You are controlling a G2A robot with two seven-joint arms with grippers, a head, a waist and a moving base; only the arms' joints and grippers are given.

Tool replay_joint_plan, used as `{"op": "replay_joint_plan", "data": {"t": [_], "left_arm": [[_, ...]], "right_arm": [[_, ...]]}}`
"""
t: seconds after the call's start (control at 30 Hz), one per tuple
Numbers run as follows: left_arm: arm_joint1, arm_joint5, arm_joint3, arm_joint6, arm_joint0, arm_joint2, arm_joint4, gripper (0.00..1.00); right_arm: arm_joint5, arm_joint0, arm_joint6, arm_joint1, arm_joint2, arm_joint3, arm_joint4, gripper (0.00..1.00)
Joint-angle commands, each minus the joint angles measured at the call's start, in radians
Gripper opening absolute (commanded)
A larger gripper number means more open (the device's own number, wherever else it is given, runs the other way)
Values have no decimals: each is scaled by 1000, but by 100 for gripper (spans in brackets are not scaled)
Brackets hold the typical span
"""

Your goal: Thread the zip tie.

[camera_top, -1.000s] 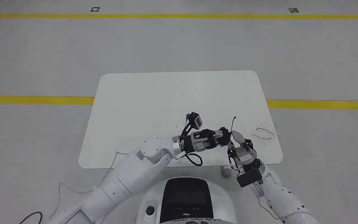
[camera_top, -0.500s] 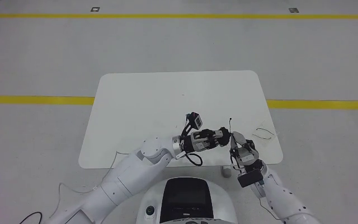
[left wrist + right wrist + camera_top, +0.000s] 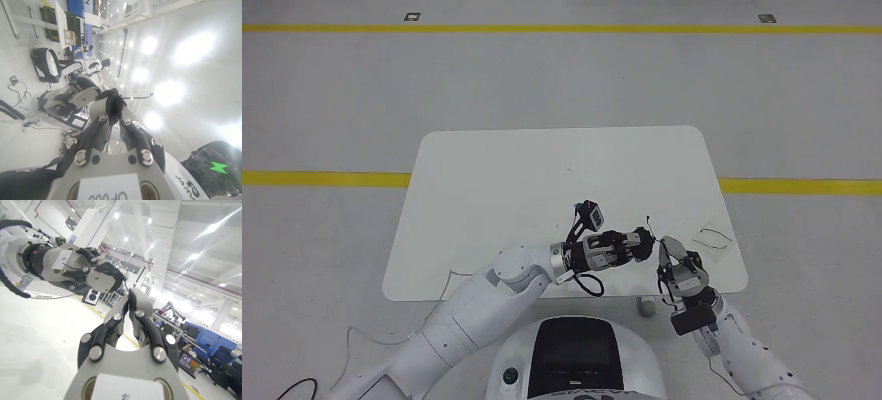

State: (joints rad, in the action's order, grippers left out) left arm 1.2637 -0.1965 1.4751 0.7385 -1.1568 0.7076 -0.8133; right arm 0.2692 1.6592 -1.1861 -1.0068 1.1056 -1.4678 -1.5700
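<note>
A thin black zip tie (image 3: 649,222) is held in the air above the table's near right part, between both grippers. My left gripper (image 3: 644,240) is shut on it; in the left wrist view the black pads (image 3: 113,100) pinch the tie, and one end of the zip tie (image 3: 140,97) sticks out sideways. A strand of the zip tie (image 3: 71,267) also runs back across the left gripper's (image 3: 119,276) fingers. My right gripper (image 3: 666,252) sits just beside the left one, tip to tip. Its fingers (image 3: 130,306) are pressed together with a thin dark strand between them.
The white table (image 3: 542,180) has rounded corners. Two more loose zip ties lie near its right edge. Yellow floor lines run behind and beside the table.
The free tip of the zip tie has drifted left and lower. My right gripper has shifted slightly back toward the robot. The left gripper has kept its place.
</note>
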Motion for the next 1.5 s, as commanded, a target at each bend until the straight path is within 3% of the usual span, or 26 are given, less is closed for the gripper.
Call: {"op": "replay_joint_plan", "data": {"t": [0.0, 1.47], "left_arm": [[0, 0, 0, 0, 0, 0, 0, 0], [0, 0, 0, 0, 0, 0, 0, 0]], "right_arm": [[-2, 3, -3, -1, 5, 0, 0, 0], [-23, 45, 0, 0, 78, 19, 0, 0]]}}
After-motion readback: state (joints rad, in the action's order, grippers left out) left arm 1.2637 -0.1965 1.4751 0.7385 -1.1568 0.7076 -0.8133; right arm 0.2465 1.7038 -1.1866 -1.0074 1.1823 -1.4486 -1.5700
